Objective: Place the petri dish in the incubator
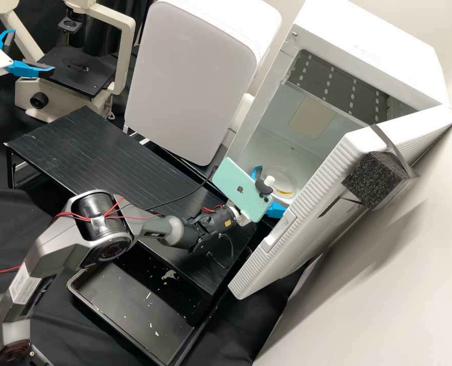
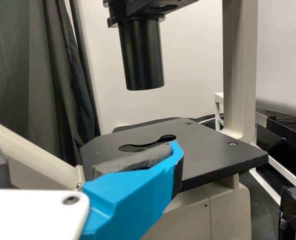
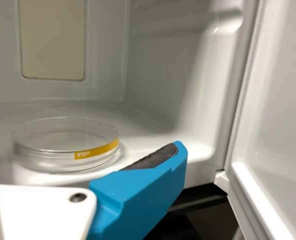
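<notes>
Because it presumably needed level footing, the dish (image 3: 65,155) lay flat inside the incubator (image 1: 337,35), far right, near the right gripper (image 1: 271,189), fingers parted, while the left gripper (image 1: 33,50) gaped at far left.

The petri dish (image 1: 280,178) lies on the floor of the incubator (image 1: 373,56), whose door (image 1: 287,244) stands ajar at its right front. Left of the incubator stands a cabinet (image 1: 192,76); before it and leftward, a low table (image 1: 96,152), then a tray (image 1: 129,305). Well apart, far left of the incubator, stands the microscope (image 1: 78,73).
</notes>
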